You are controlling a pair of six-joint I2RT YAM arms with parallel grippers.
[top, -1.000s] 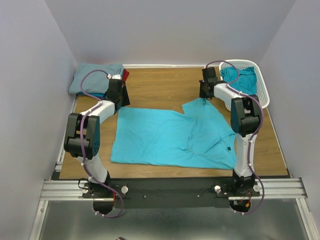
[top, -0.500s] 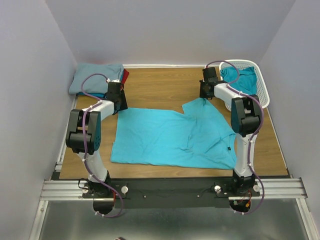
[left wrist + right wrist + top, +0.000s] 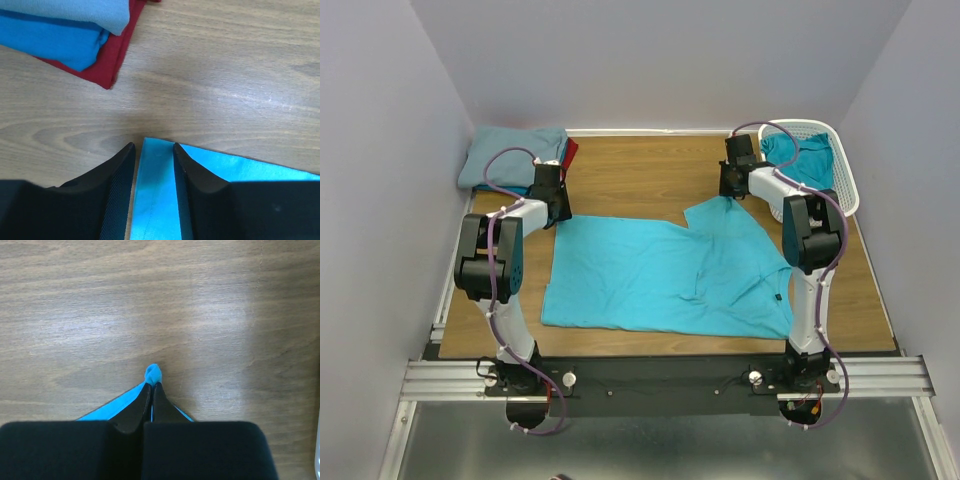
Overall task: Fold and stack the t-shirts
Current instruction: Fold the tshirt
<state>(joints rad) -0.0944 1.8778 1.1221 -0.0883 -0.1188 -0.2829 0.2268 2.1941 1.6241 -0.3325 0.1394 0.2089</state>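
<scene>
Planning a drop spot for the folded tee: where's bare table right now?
Free: bare wood along the far edge, between the folded stack and the basket, beyond the turquoise t-shirt. Narrow strip between shirt and right table edge. Crowded: shirt's far corners, at the left gripper and right gripper.

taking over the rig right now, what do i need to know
Right hand: shut on a far corner of the turquoise shirt.
Left hand: open, straddling its other far corner, not gripping.
Done: folded stack at the far left.
Left: fold and stack this spread-out shirt, then the teal shirt in the basket.
</scene>
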